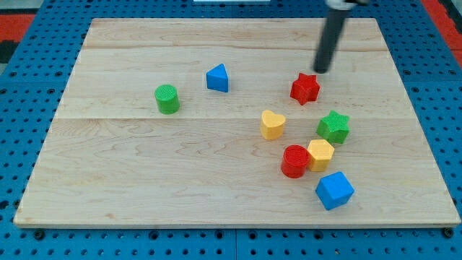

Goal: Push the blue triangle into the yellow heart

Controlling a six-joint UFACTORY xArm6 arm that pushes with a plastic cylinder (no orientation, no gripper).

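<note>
The blue triangle (217, 78) lies on the wooden board at the upper middle. The yellow heart (272, 124) lies below and to the right of it, a clear gap between them. My tip (320, 70) is at the upper right, just above the red star (304, 88), well to the right of the blue triangle and above the yellow heart. The rod rises toward the view's top.
A green cylinder (167, 99) sits left of the triangle. At the right are a green star (333, 127), a red cylinder (294, 161) touching a yellow hexagon (320, 154), and a blue cube (334, 190). The board (144, 180) lies on a blue pegboard.
</note>
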